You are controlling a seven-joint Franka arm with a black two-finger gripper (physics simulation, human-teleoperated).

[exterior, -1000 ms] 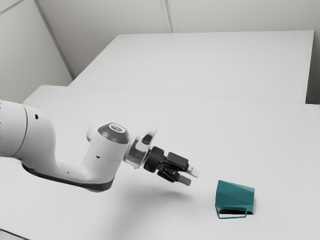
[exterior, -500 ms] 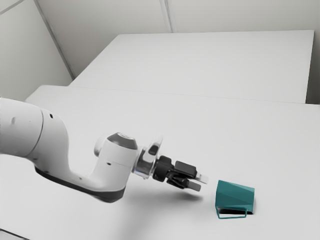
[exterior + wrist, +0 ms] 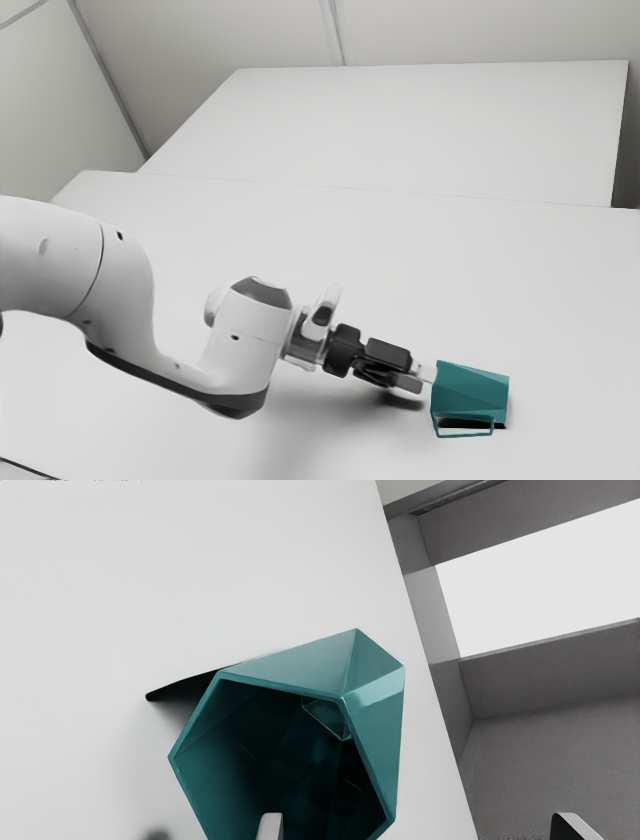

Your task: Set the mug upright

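Exterior view and wrist view both have the teal, faceted mug (image 3: 472, 390) lying on its side on the white tabletop (image 3: 300, 220), its mouth turned toward the gripper; a thin, angular teal handle (image 3: 464, 436) juts from its lower side, facing the exterior camera. The black two-finger gripper (image 3: 423, 380) is right at the mouth with its fingers (image 3: 270, 827) spread apart. In the wrist view one finger overlaps the mug's dark opening, though whether it reaches inside I cannot tell, and the other stands outside the rim. Past that rim, tabletop runs between the mug and a straight table edge, and beyond it are grey walls (image 3: 540, 680) around a bright white panel (image 3: 540, 585). The white arm (image 3: 245, 345) comes in from the exterior view's left, and a second white surface (image 3: 430, 120) lies behind the table's far edge
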